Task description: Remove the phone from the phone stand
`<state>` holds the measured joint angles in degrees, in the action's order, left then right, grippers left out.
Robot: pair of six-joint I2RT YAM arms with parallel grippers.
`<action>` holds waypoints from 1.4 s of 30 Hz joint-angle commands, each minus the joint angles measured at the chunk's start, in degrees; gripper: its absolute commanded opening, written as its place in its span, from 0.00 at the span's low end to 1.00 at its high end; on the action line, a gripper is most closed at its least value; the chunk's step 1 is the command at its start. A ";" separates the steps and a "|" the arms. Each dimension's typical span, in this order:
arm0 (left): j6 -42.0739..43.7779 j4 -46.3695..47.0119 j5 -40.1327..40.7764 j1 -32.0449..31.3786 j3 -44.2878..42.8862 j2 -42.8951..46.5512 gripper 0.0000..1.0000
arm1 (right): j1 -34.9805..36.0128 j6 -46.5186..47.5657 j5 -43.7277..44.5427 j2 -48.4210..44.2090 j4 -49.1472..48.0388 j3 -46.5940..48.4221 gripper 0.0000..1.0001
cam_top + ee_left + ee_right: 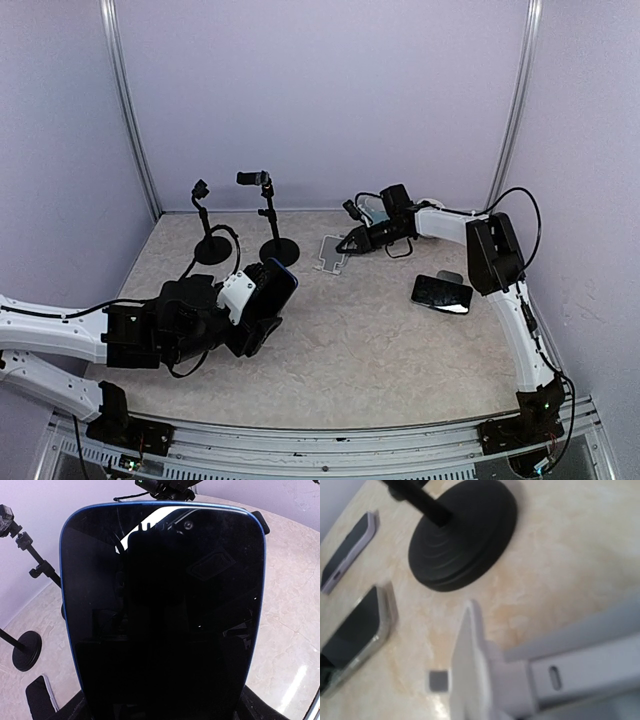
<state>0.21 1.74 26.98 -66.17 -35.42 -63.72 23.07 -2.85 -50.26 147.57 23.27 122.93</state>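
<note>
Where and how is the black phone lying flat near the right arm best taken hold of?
Probably across its two long edges, coming straight down from above. The black phone lies flat on the table, so only its thin sides are free, and its width is the shorter span to close on.

Beige marbled table [400, 350], bearing at back left a black stand [212, 250] and just beside it a second black stand [279, 251], at back centre a pale stand [330, 253] lying flat, and at right a dark phone [442, 293].
</note>
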 commanded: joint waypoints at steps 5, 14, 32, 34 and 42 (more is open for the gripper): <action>-0.85 3.94 -0.44 0.39 -0.88 -0.20 0.45 | -0.31 -0.05 1.54 -3.88 -2.21 -3.84 0.44; -1.31 3.28 -0.62 0.36 -1.52 -0.68 0.45 | 0.56 -0.33 -0.74 -9.11 -5.81 -11.10 0.49; -11.27 -0.81 -4.28 0.79 -11.05 -13.35 0.46 | 2.07 -2.93 -0.04 -31.88 -16.53 -31.53 0.53; -13.48 -1.73 -4.83 1.07 -13.72 -16.19 0.45 | 2.07 -3.28 0.15 -34.93 -17.89 -34.72 0.53; -25.71 -9.63 -9.22 4.16 -27.32 -31.73 0.39 | 2.04 -5.34 4.70 -47.45 -23.05 -48.83 0.53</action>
<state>-17.08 -4.40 20.12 -63.59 -56.21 -90.48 24.75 -7.03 -48.69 105.47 3.70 79.31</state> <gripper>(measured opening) 0.749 0.532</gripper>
